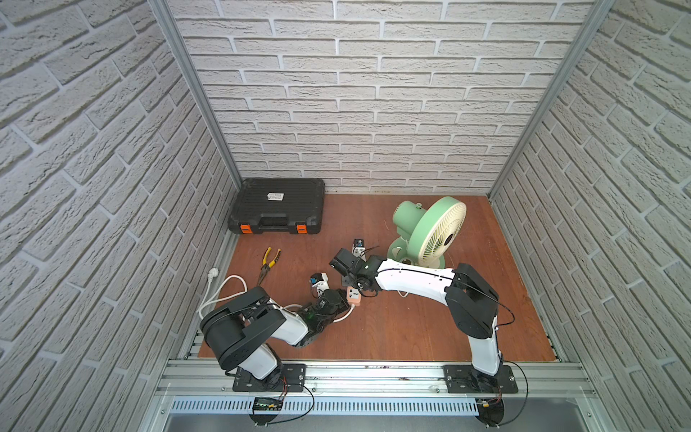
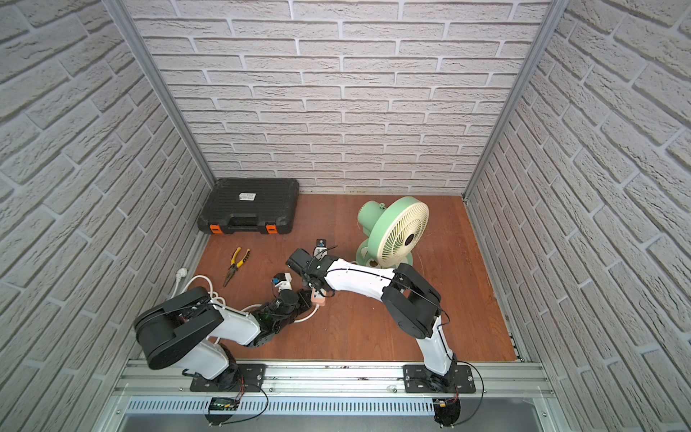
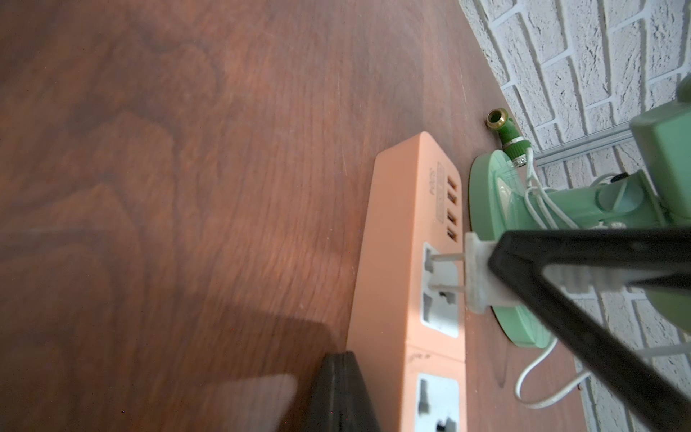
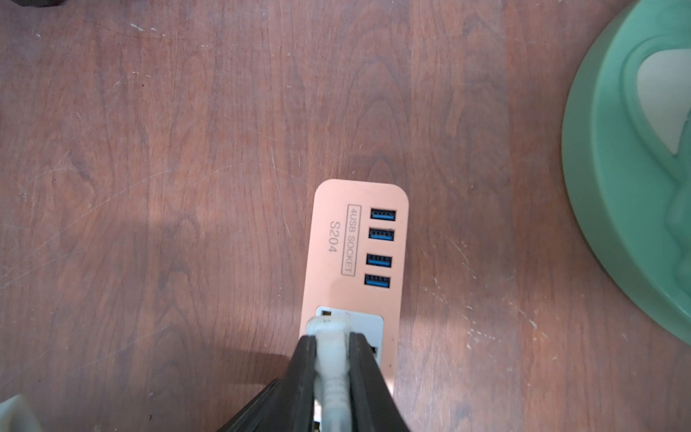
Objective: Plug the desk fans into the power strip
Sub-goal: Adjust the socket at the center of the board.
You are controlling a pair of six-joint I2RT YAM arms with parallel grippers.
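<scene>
In both top views the right arm reaches low across the brown wooden counter point(image 1: 392, 329), forearm near level and wrist bent down. The left arm lies folded close to the counter, pointing at the same spot.

The right end effector point(image 4: 331, 336) is narrow, pinching the small white plug point(image 4: 329, 325) by its flanks, with the ribbed cord sleeve point(image 4: 332, 389) running back between the fingers. Directly beneath it lies the peach-orange rectangular power strip point(image 4: 336, 243).

The left end effector point(image 1: 342, 299) is closed at the strip's cable end. One dark finger point(image 3: 336, 392) sits beside the peach side wall, and whether it clamps anything I cannot tell.

The mint-green desk fan point(image 1: 430, 232) stands upright just beyond the right end effector, its round base point(image 4: 617, 168) near the strip but apart from it.

The right wrist view reads "4USB SOCKET" and "S204" beside four blue USB ports point(image 4: 380, 248) — but hides the prongs. The left wrist view shows them: two metal prongs point(image 3: 447, 258) entering the socket nearest the ports, bare metal exposed — the plug is not seated flush.

Only the top views show the black plastic toolcase point(image 1: 278, 209) and yellow-handled pliers point(image 1: 269, 263), well apart from both end effectors.
</scene>
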